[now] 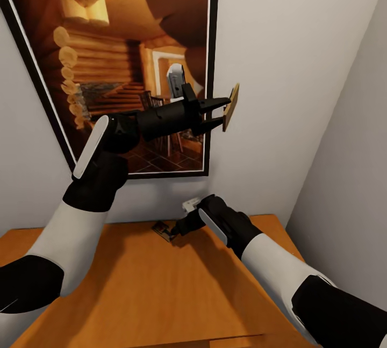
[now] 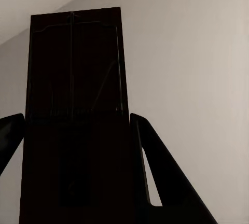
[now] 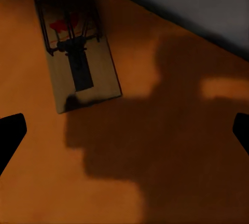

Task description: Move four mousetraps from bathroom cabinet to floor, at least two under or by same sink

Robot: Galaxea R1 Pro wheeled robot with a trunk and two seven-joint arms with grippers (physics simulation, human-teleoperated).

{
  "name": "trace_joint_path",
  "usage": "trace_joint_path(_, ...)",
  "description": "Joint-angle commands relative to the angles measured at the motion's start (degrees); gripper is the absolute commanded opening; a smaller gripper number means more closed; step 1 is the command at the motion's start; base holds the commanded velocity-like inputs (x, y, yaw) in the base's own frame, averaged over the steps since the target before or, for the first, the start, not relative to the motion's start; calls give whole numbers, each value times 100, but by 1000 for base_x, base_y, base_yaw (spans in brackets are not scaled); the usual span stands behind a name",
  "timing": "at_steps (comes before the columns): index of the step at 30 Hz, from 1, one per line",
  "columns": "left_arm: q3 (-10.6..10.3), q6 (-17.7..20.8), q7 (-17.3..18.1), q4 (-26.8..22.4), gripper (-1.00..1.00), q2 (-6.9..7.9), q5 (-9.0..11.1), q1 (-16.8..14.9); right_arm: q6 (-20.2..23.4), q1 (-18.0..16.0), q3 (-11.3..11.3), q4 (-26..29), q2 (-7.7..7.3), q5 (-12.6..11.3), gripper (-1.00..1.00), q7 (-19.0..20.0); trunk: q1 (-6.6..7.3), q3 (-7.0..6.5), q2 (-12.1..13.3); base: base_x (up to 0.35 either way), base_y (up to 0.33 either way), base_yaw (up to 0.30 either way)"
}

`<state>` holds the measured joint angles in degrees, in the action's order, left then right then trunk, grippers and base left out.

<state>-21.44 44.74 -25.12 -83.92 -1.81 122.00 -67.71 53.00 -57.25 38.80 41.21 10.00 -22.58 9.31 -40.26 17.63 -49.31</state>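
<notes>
Orange-brown wooden cabinet (image 1: pixel 140 283) top, the worktop, fills the lower frame; one flat tan wooden mousetrap (image 3: pixel 78 47) with dark metal fittings lies flat at its back edge, centre frame, by the wall. The right pincer (image 1: pixel 180 228) hovers just beside it, spread wide and empty. A second mousetrap (image 1: pixel 231 107) stands edge-on, clamped in the left pincer (image 1: pixel 221 112), upper centre. Two traps counted, two pincers. Gripped only by its long sides, the raised trap may slip or swing during carrying
</notes>
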Motion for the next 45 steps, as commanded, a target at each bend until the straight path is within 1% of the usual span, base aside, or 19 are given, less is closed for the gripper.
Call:
trace_joint_path(1,3,5,-46,-1,-100,-3,43,-5,18,2,63,1,0,60,100,54,-1,8,-6,0,6,0)
trace_joint_path(2,1,4,-46,-1,-100,-3,43,-5,18,6,108,1,0,60,100,54,-1,8,-6,0,26,0)
trace_joint_path(4,-4,1,-41,-1,-100,-9,43,-5,18,15,350,5,0,60,100,53,-1,8,-6,0,130,0)
trace_joint_path(7,-3,3,-38,-5,-100,-29,43,-5,13,19,593,20,0,44,100,53,-1,8,-6,0,151,0)
trace_joint_path(8,-2,4,-38,-6,-100,-31,43,-5,11,20,620,27,0,28,100,53,-1,8,-6,0,84,0)
trace_joint_path(10,-6,8,-37,-8,-100,-36,43,-5,-70,25,687,43,0,-87,100,53,-1,8,-6,0,44,0)
trace_joint_path(14,-8,13,-37,-10,-100,-38,43,-5,-272,29,722,51,0,-249,100,41,-1,8,-6,0,17,0)
trace_joint_path(17,-9,16,-37,-10,-100,-38,43,-5,-337,30,730,53,0,-290,100,37,-1,8,-6,0,4,0)
trace_joint_path(28,-9,11,-37,-3,-100,-39,43,-5,-368,30,743,54,0,-310,100,27,-1,39,-6,0,1,87)
trace_joint_path(40,-18,4,-45,7,-100,-39,38,-5,-370,30,764,19,0,-310,100,13,-1,44,-6,0,0,12)
trace_joint_path(42,-70,2,-46,7,-100,-37,36,-5,-369,30,799,15,0,-308,100,11,-1,44,-6,0,0,0)
trace_joint_path(44,-200,-7,-40,14,-100,-33,35,-5,-369,30,873,8,0,-300,100,10,-1,44,-6,0,-5,0)
trace_joint_path(45,-229,-9,-40,17,-100,-32,35,-5,-369,30,898,8,0,-298,100,10,-1,44,-6,0,-35,0)
